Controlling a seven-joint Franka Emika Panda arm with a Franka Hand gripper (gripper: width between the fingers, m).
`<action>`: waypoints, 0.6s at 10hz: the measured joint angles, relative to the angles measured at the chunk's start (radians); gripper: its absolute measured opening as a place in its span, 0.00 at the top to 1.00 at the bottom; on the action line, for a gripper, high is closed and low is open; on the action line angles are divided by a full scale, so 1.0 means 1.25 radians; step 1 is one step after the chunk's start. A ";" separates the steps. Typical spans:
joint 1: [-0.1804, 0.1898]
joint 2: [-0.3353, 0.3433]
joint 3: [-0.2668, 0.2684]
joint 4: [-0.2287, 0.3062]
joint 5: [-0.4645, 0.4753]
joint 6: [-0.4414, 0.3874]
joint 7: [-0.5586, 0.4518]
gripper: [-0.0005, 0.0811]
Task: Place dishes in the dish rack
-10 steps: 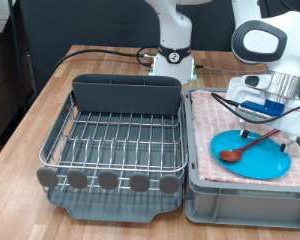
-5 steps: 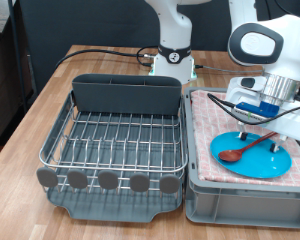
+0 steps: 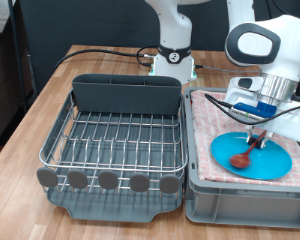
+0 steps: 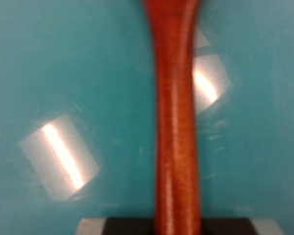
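Observation:
The bright-blue plate [image 3: 277, 160] lies on the pink checked cloth in the grey bin [image 3: 240, 198] at the exterior view's right. The reddish-brown wooden spoon [image 3: 242, 156] rests with its bowl on the plate, and its handle rises to my gripper [image 3: 259, 131], which stands low over the plate, closed on the handle. In the wrist view the spoon handle [image 4: 174, 117] runs down the middle, close and blurred, over the blue plate [image 4: 69, 78]. The dish rack [image 3: 115, 135] stands at the exterior view's left with no dishes in it. The white cup is out of view.
The rack's tall grey cutlery compartment [image 3: 125, 93] is at its far side. Black cables [image 3: 100, 52] lie on the wooden table [image 3: 30, 120] behind the rack. The robot base [image 3: 174, 55] stands behind the rack and bin.
My gripper moved down and towards the exterior view's left onto the spoon handle. The spoon turned: its bowl slid a little right and its handle now points up into the gripper.

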 joint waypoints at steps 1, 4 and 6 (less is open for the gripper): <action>0.006 -0.002 -0.005 0.000 0.001 0.000 0.000 0.88; 0.017 -0.030 -0.009 -0.008 0.039 -0.008 -0.016 0.88; 0.024 -0.078 -0.005 -0.030 0.099 -0.025 -0.038 0.88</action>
